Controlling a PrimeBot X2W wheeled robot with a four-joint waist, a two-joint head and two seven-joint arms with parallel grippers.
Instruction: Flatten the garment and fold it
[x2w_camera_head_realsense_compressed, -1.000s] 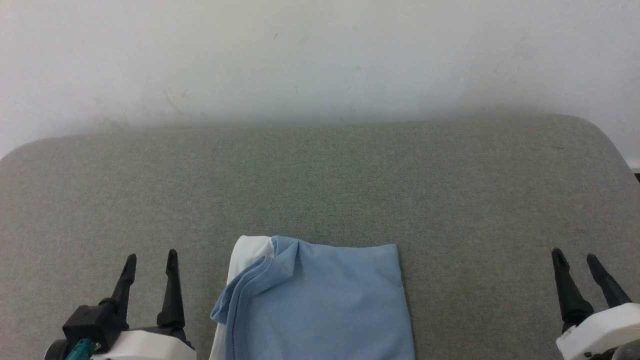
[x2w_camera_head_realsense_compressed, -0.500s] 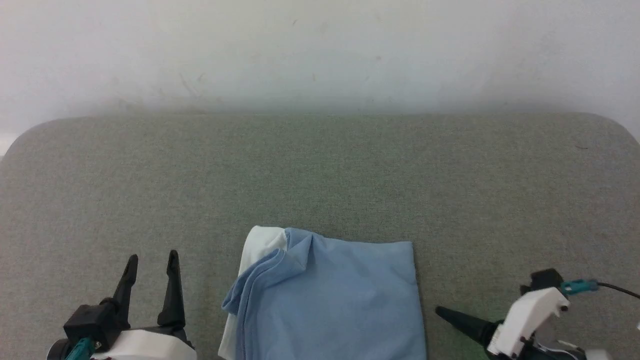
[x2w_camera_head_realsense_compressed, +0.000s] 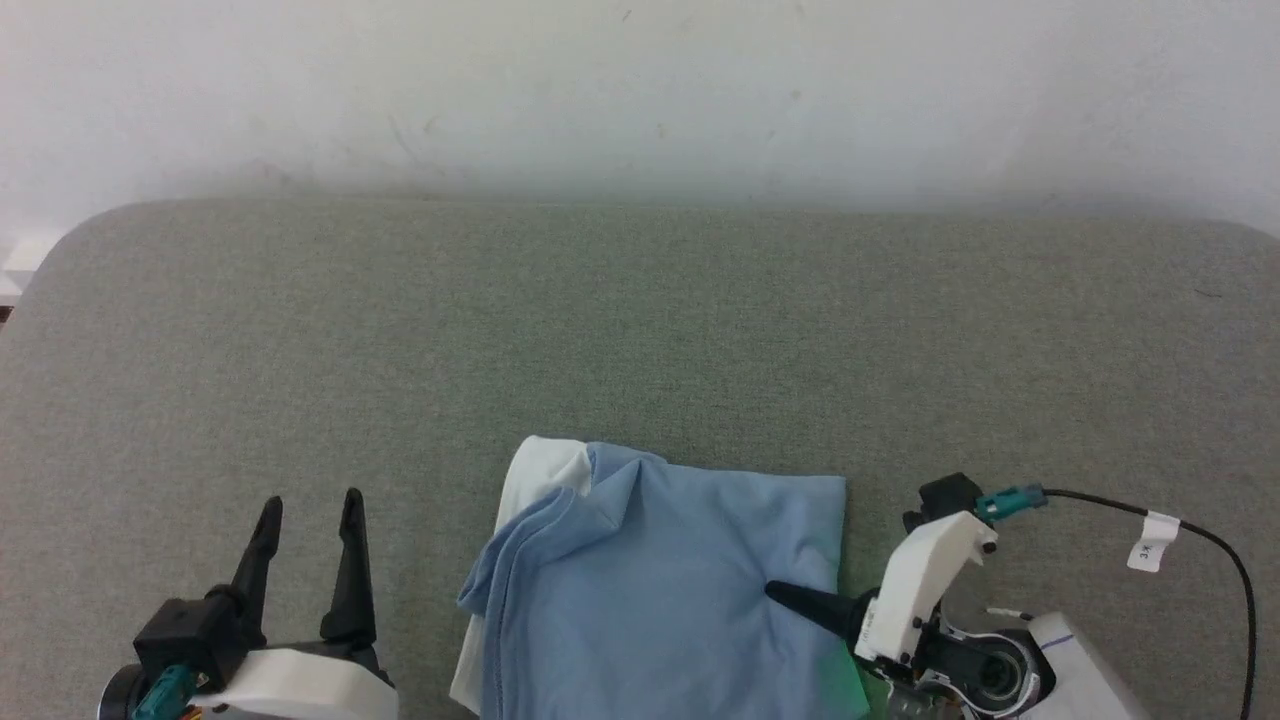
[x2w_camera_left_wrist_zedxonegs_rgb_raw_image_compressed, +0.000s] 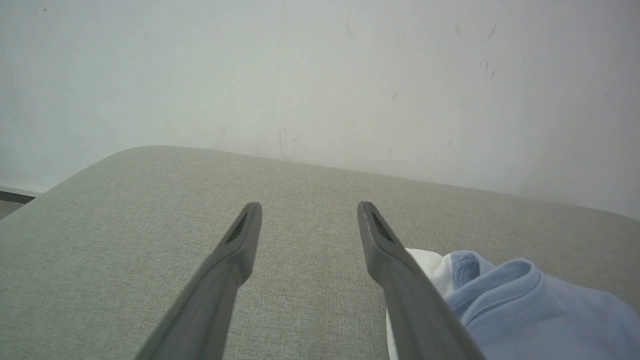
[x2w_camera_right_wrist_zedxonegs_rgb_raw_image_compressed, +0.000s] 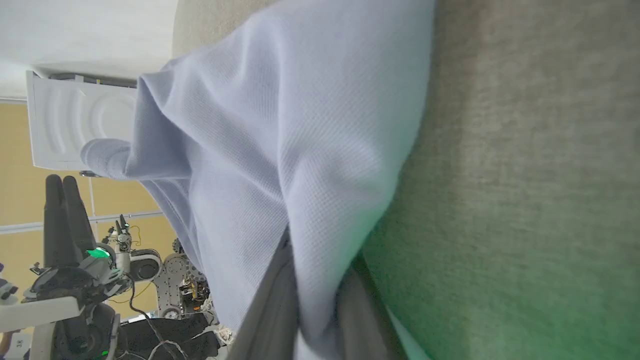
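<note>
Garment (x2w_camera_head_realsense_compressed: 650, 590): light blue, folded to rough rectangle, flat on grey-green padded surface (x2w_camera_head_realsense_compressed: 640, 320), near edge, centre. White layer showing along left side; bunched blue fold at far left corner. Right gripper (x2w_camera_head_realsense_compressed: 785, 597): laid sideways at right edge of cloth, fingers (x2w_camera_right_wrist_zedxonegs_rgb_raw_image_compressed: 267, 310) nearly together, blue fabric pinched between. Left gripper (x2w_camera_head_realsense_compressed: 310, 500): just left of cloth, not touching, fingers spread, nothing between. White wall (x2w_camera_head_realsense_compressed: 640, 80) behind surface.
</note>
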